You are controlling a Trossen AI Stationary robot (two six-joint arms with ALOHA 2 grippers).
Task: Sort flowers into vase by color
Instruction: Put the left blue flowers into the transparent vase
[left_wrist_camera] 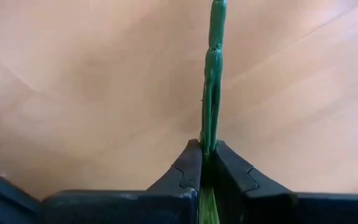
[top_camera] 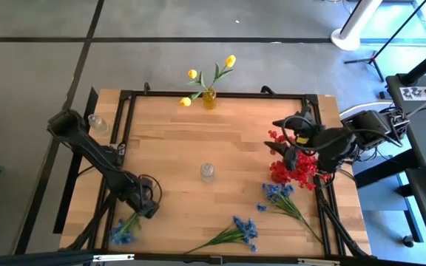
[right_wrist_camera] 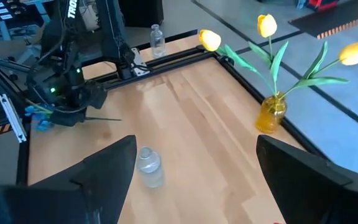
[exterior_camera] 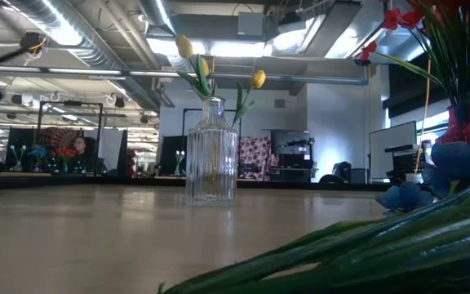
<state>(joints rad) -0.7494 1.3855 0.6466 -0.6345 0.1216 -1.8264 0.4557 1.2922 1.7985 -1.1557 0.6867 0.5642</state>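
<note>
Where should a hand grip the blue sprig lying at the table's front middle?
Grip the blue sprig on its bare green stem, near the cut end, coming straight down from above. It lies flat, blossoms bunched at the other end, so the thin stem is the only clean pinch.

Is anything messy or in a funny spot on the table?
Two blue sprigs lie flat on the table, not in any vase. The clear vase in the middle stands empty. The left gripper pinches a green stem. The right gripper is open, above the table.
</note>
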